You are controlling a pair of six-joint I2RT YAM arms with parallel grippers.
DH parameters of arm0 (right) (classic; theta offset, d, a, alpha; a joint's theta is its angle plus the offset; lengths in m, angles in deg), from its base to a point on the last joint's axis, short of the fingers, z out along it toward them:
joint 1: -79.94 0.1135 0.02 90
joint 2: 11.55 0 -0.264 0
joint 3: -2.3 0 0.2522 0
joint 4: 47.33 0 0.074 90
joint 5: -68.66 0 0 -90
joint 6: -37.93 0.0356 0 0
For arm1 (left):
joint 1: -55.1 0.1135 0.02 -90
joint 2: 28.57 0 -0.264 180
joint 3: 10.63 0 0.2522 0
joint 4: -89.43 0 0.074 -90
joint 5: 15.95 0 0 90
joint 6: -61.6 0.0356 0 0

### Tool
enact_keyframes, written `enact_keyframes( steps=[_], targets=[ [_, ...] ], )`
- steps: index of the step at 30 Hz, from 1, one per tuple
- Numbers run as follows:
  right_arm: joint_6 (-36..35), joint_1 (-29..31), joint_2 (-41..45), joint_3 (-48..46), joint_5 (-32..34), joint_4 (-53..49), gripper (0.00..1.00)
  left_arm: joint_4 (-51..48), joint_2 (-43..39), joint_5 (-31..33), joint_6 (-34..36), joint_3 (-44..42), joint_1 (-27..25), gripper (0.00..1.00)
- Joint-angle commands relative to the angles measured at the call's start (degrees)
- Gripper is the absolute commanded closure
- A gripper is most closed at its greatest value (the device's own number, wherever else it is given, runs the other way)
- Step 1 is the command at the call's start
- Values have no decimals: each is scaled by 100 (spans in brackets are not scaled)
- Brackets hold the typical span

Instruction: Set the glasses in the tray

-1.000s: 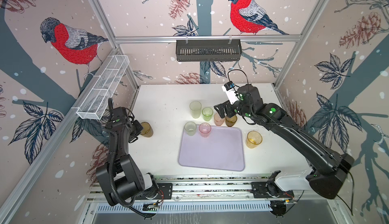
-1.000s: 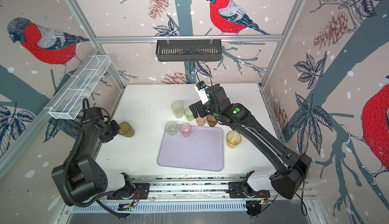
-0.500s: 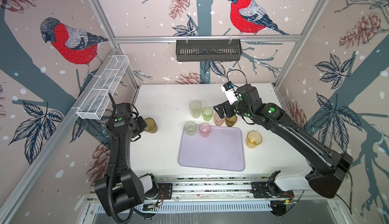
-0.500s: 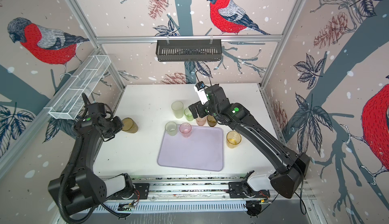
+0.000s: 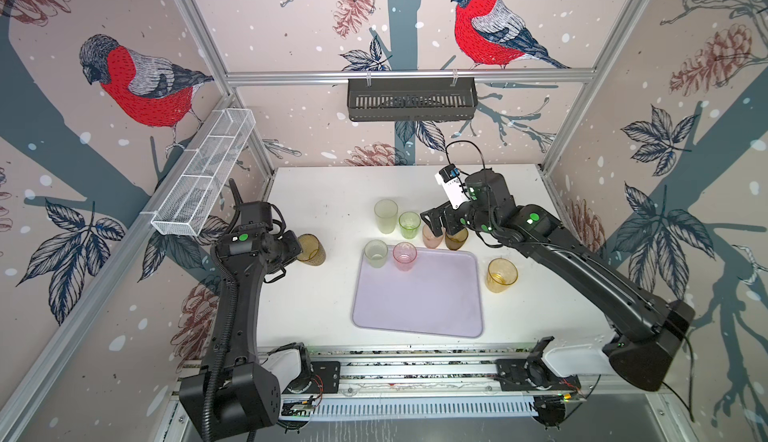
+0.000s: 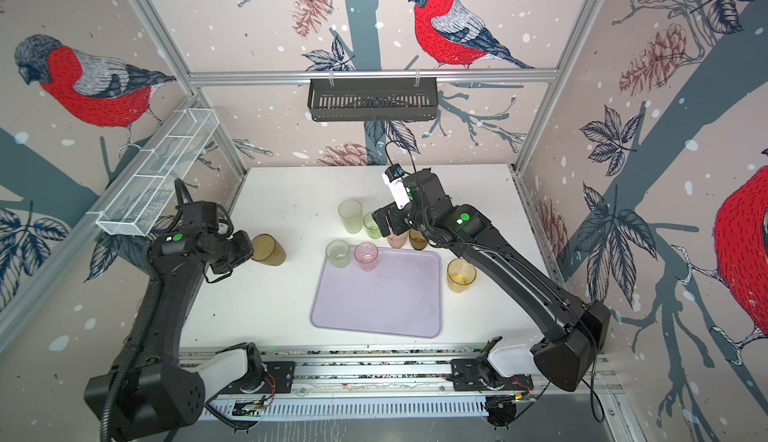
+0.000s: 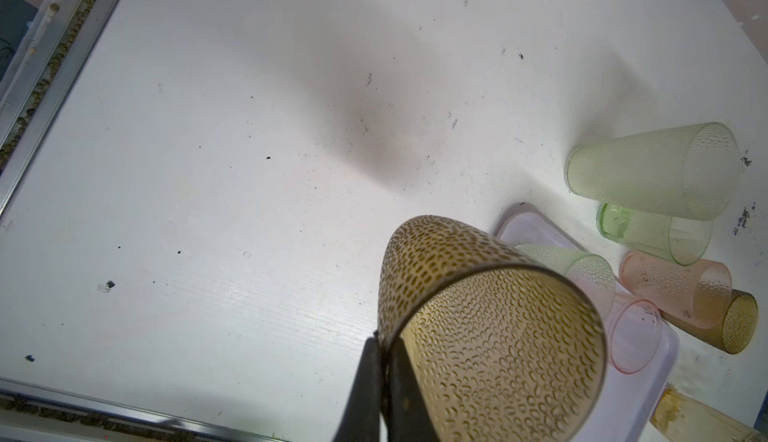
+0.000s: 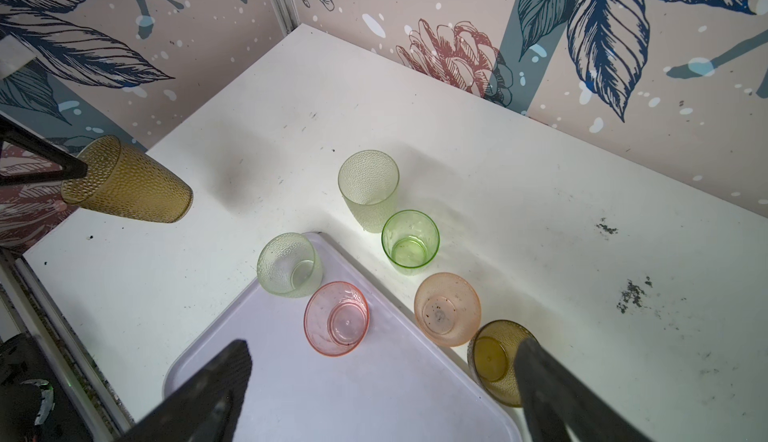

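Note:
My left gripper [image 7: 384, 350] is shut on the rim of a tall brown dimpled glass [image 5: 309, 248], held tilted above the table left of the tray [image 5: 415, 307]. A pink glass [image 5: 404, 256] and a frosted one [image 5: 376, 253] stand at the lilac tray's far left corner. Behind the tray stand a tall pale green glass [image 5: 385, 215], a bright green one [image 5: 409, 225], a peach one [image 8: 446, 309] and a small brown one [image 8: 492, 357]. My right gripper [image 8: 382, 344] hangs open above the peach and small brown glasses, holding nothing. An amber glass [image 5: 502, 274] stands right of the tray.
A black slotted basket [image 5: 411, 99] hangs on the back wall. A white wire basket [image 5: 203, 178] is fixed along the left wall. Patterned walls close in three sides, and a metal rail [image 5: 415, 367] runs along the table's front edge.
My left gripper has carried the tall brown glass a little to the right, towards the tray. The right arm has stayed in place.

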Motion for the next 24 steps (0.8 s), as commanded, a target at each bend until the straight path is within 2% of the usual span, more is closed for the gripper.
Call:
enact_keyframes(
  steps=[1,7,24],
  targets=[
    [98,6,35,-30,-11,74,0,-462,31,-73,222,173,-82,100],
    [107,-1,67,-82,42,45,0,-718,-27,-72,228,308,-356,100],
    [78,1,63,-101,80,-52,0,-955,254,220,-269,581,-1833,100]
  ],
)
